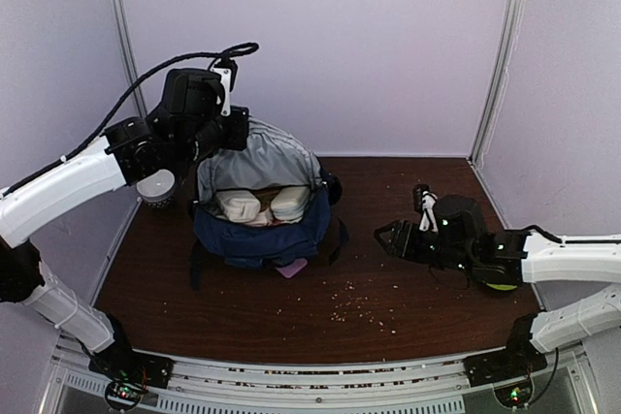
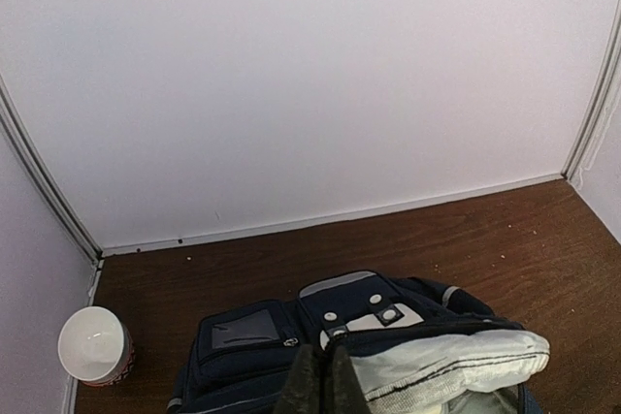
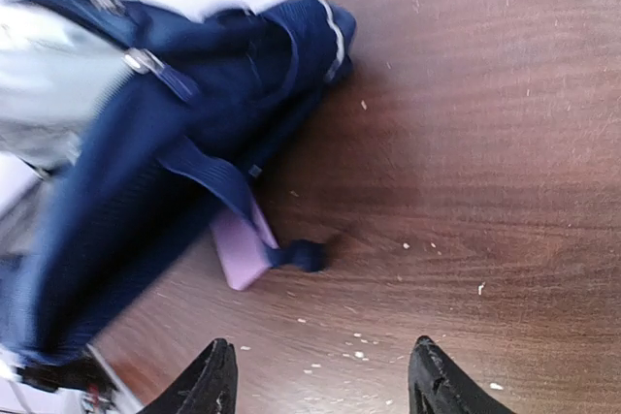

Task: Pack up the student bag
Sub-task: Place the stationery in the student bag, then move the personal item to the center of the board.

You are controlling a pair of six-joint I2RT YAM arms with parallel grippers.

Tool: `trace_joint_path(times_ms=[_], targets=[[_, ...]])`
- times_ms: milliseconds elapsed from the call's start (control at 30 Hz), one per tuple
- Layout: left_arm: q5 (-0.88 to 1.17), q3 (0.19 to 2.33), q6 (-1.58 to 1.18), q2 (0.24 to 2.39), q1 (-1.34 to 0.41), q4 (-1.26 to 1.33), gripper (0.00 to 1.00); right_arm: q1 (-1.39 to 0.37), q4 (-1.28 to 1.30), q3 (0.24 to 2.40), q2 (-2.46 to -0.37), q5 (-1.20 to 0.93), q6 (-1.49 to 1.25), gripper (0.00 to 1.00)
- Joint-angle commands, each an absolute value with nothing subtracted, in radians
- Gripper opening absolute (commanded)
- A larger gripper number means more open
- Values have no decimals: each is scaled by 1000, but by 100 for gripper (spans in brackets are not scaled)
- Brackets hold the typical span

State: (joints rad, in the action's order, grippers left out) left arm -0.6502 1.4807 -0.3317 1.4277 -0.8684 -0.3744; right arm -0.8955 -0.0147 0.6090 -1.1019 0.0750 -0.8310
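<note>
While the left gripper (image 2: 325, 377) is clenched on the rim of the light grey lining, it holds up the front flap of the large navy blue fabric backpack (image 1: 260, 230), which sits on the dark wooden table (image 1: 427, 191) left of centre and towards the far wall. The right gripper (image 3: 322, 351) hangs low over bare wood just right of the backpack, with its jaws spread and nothing between them. Two pale rounded bundles (image 1: 262, 205) lie inside the mouth. A flat lilac piece (image 3: 238, 251) pokes out from under the near edge, beside a loose navy strap end (image 3: 301, 256). A white paper cup with a patterned band (image 2: 94, 344) stands just left of the backpack. Pale crumbs (image 1: 361, 309) are scattered near the front.

Risks as I judge them: the pinch is on thin lining only, so a slip would drop the flap over the mouth. Too much lift on the left could drag or tip the backpack into the cup. The right fingers, going in low, could snag the strap rather than the lilac piece.

Orientation: the mouth gapes upward and towards the near edge, and the white buckle patch faces the far wall. I read the long axis as running near to far, but the slumped fabric leaves me unsure.
</note>
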Motion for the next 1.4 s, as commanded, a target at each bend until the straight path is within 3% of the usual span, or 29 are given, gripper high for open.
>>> trace_joint_path(times_ms=[0,167,500,833,1367], targets=[[-663,1563,-347,1434,-845,-197,0,-944,-95,613,-1282,75,-727,61],[-618,1626,-360,1530,-819,-203,0,-1041,-126,779,-1534,88,-622,64],[-537,1628,-408,1583,-759,-181,0,-1093,-154,1082,-1891,152,-521,82],[-470,1631,-423,1564,-689,-171,0,-1093,-118,1233,-2062,161,-490,91],[-476,1606,-385,1483,-680,-155,0,-1061,87,1420,-2217,147,-463,93]])
